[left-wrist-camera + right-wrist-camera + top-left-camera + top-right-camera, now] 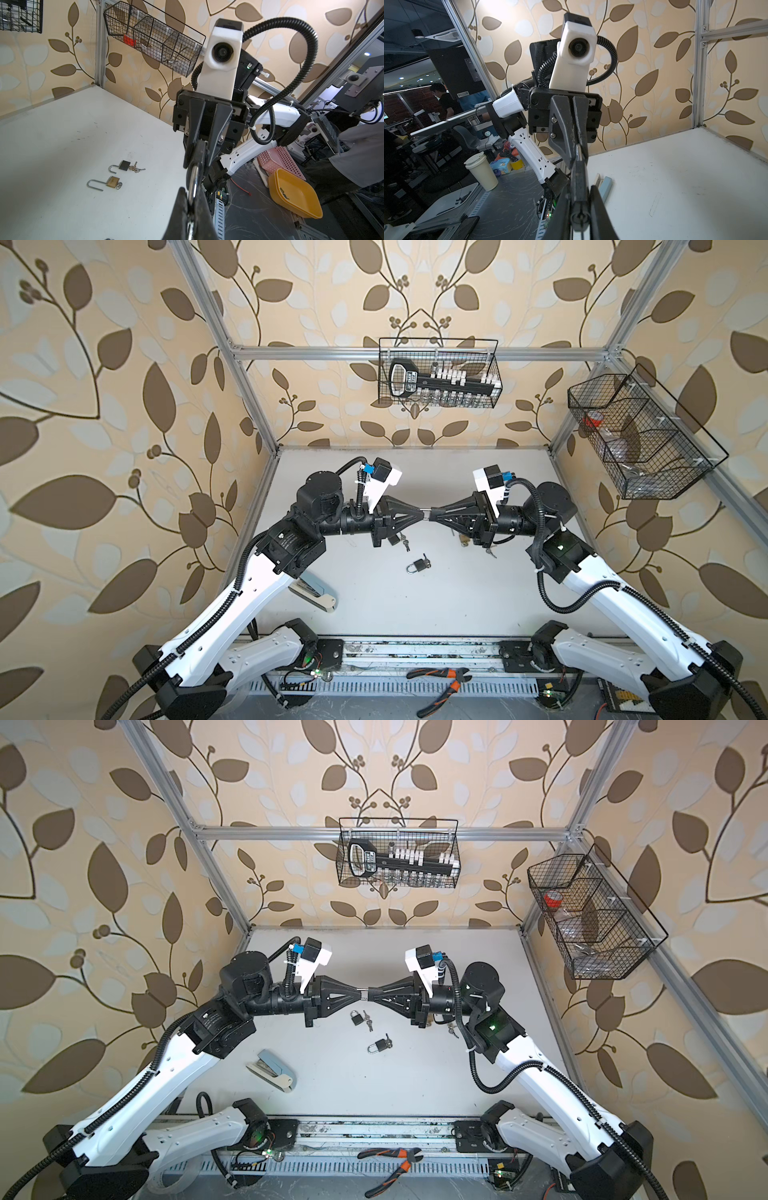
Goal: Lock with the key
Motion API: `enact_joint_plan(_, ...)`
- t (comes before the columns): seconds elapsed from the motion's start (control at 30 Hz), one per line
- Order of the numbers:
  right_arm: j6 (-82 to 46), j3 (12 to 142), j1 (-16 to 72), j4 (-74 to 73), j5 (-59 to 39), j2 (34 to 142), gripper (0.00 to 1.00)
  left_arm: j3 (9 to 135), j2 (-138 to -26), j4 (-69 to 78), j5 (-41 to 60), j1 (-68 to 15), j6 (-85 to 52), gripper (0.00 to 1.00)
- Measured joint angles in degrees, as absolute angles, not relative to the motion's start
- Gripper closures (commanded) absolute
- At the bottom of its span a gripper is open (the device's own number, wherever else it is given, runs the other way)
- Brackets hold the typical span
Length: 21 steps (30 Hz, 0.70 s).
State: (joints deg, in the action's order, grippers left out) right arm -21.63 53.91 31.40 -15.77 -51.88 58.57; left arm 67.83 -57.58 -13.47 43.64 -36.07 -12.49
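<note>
Above the middle of the table my two grippers meet tip to tip with one padlock between them. My left gripper is shut on its silver shackle. My right gripper is shut on its black body. The body's round keyhole end faces the right wrist camera. Loose keys lie on the table beside an open black padlock. A brass padlock lies open there with a key ring at its base.
Another small padlock lies nearer the front. A blue-grey stapler lies at the front left. Wire baskets hang on the back and right walls. Orange-handled pliers rest on the front rail.
</note>
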Motion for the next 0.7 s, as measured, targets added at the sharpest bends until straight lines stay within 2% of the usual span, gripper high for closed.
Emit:
enact_joint_plan(0.1, -21.7, 53.9, 31.4, -16.1, -51.9, 58.6, 1.00, 67.8, -57.5, -13.4, 43.6, -36.1, -12.9, 1.00)
enact_joint_plan(0.13, -21.7, 53.9, 31.4, -16.1, -51.9, 58.6, 0.94, 67.8, -57.5, -13.3, 43.6, -36.1, -13.2, 1.00)
enact_joint_plan(0.17, -21.9, 53.9, 31.4, -16.3, -51.9, 58.6, 0.84, 67.8, -57.5, -13.1, 43.6, -36.1, -13.5, 1.00)
enact_joint_plan(0.23, -22.1, 53.9, 31.4, -16.6, -51.5, 58.6, 0.77, 67.7, -57.4, -12.5, 43.6, -36.1, -14.0, 1.00)
enact_joint_plan(0.37, -23.1, 53.9, 31.3, -17.0, -47.4, 57.3, 0.46, 66.8, -56.3, -11.7, 41.7, -36.1, -14.2, 1.00)
enact_joint_plan(0.4, -23.6, 53.9, 31.1, -17.2, -46.5, 56.8, 0.42, 66.5, -55.9, -11.6, 41.1, -36.1, -14.3, 1.00)
enact_joint_plan(0.53, -25.4, 53.8, 29.4, -18.7, -45.0, 55.1, 0.42, 65.5, -54.4, -11.3, 38.5, -36.1, -14.4, 1.00)
enact_joint_plan(0.63, -27.0, 53.6, 27.3, -20.0, -45.1, 54.8, 0.50, 65.5, -53.9, -11.2, 38.4, -36.1, -14.4, 1.00)
enact_joint_plan(0.7, -27.9, 53.4, 25.6, -20.4, -46.1, 54.8, 0.52, 65.5, -53.8, -11.1, 38.5, -36.1, -14.4, 1.00)
